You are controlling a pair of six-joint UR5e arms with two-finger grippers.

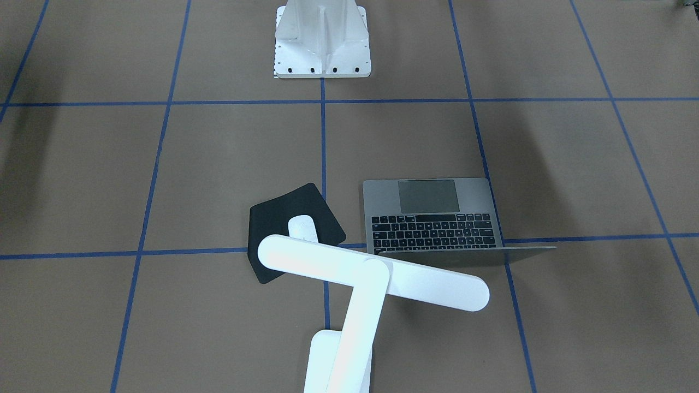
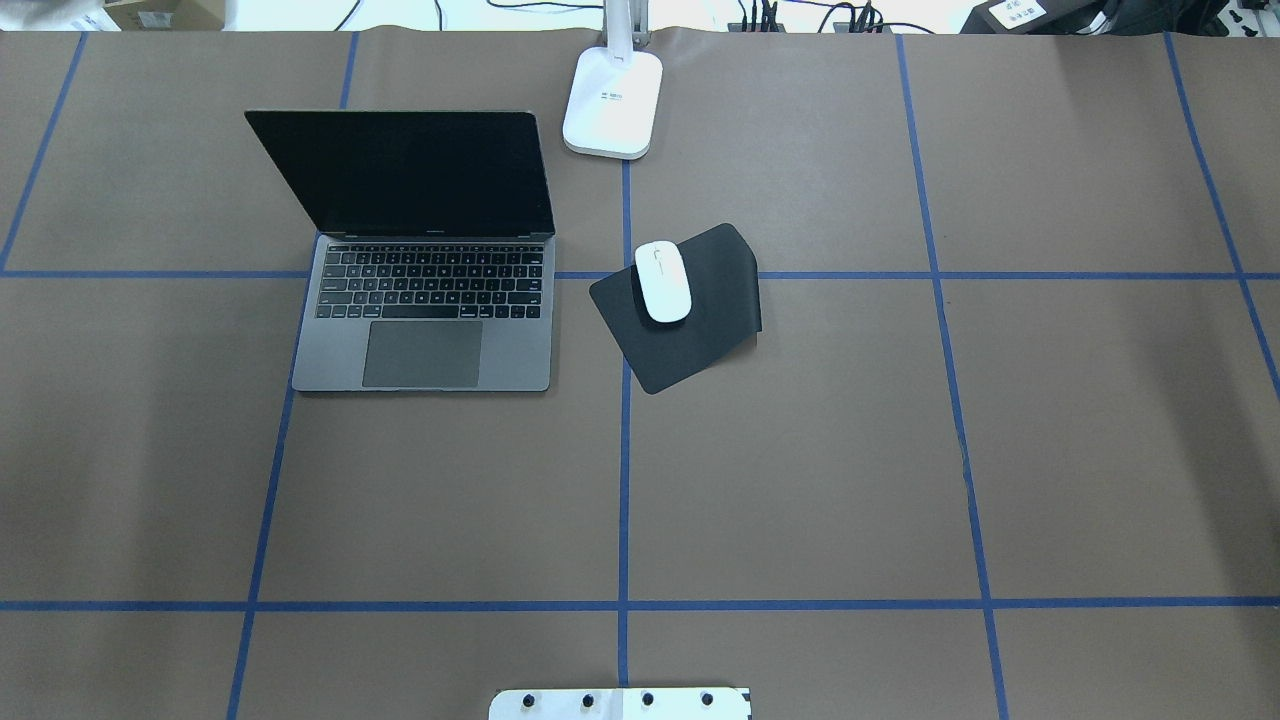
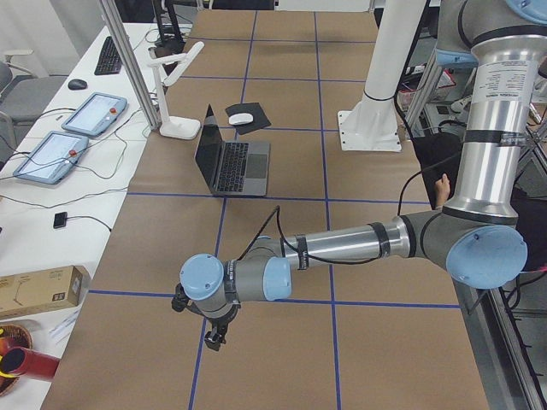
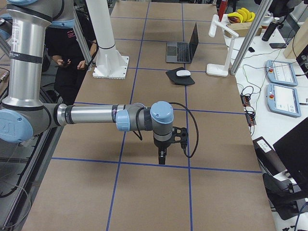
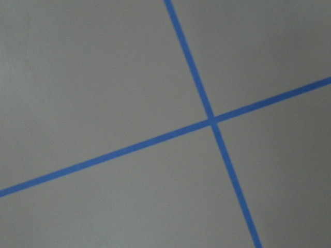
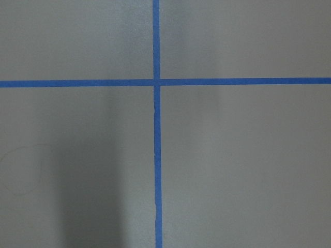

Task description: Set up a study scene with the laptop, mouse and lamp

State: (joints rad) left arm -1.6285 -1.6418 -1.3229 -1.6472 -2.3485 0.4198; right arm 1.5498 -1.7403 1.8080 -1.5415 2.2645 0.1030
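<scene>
The laptop (image 2: 425,300) stands open on the brown paper-covered table (image 2: 800,480), its dark screen upright and its keyboard and trackpad facing the robot. Just beside the laptop, on the robot's right of it, a black mat (image 2: 700,330) lies skewed across a blue tape line. The white mouse (image 2: 662,282) rests on the mat's corner nearest the laptop's hinge. The lamp (image 2: 613,100) stands beyond the laptop's far right corner, at the table edge farthest from the robot. In the front-facing view its long bar head reaches across above the mat's edge and toward the laptop's lid. The white ribbed pedestal (image 1: 322,38) stands on the robot's side of the laptop, well apart from it.

Both arms are far from the laptop. The left gripper (image 3: 214,337) hangs pointing down over the paper toward the table end on the laptop's side. The right gripper (image 4: 162,156) hangs the same way toward the opposite end, past the mat. Each shows only in a side view, so I cannot tell how far either one's jaws are spread. Both wrist cameras show only bare paper and crossing blue tape.
</scene>
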